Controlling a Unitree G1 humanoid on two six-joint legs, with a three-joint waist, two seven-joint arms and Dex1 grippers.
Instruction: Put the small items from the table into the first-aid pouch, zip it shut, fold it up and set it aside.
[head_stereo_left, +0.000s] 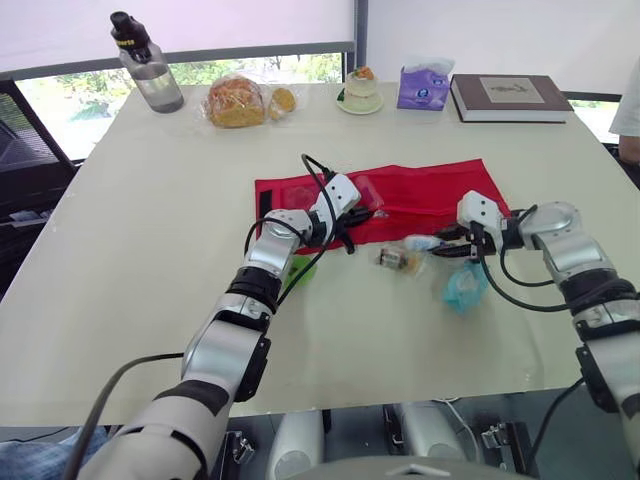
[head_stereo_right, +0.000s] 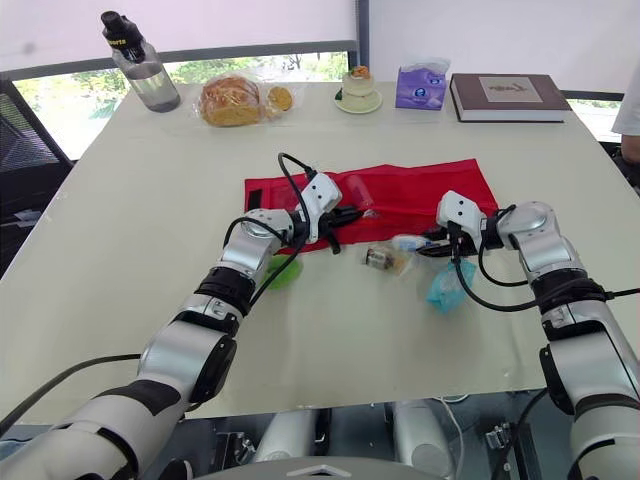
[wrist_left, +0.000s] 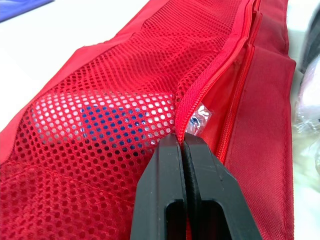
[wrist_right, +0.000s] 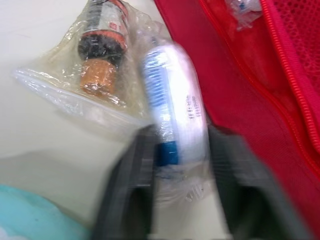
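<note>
Nearest the cream table's (head_stereo_left: 150, 260) front edge lies a crumpled teal packet (head_stereo_left: 463, 285). The right gripper (head_stereo_left: 447, 245) straddles, fingers apart, a wrapped white-and-blue tube (wrist_right: 172, 85) beside the red fabric first-aid pouch (head_stereo_left: 430, 190) mid-table. The left gripper (wrist_left: 182, 141) pinches the pouch's zip edge. The slick wrap may slip from a shallow grasp.

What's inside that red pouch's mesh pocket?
Through the mesh pocket of the pouch a white packet with blue print shows. A clear wrapper peeks out at the zipper. Anything deeper is hidden by the red fabric.
</note>
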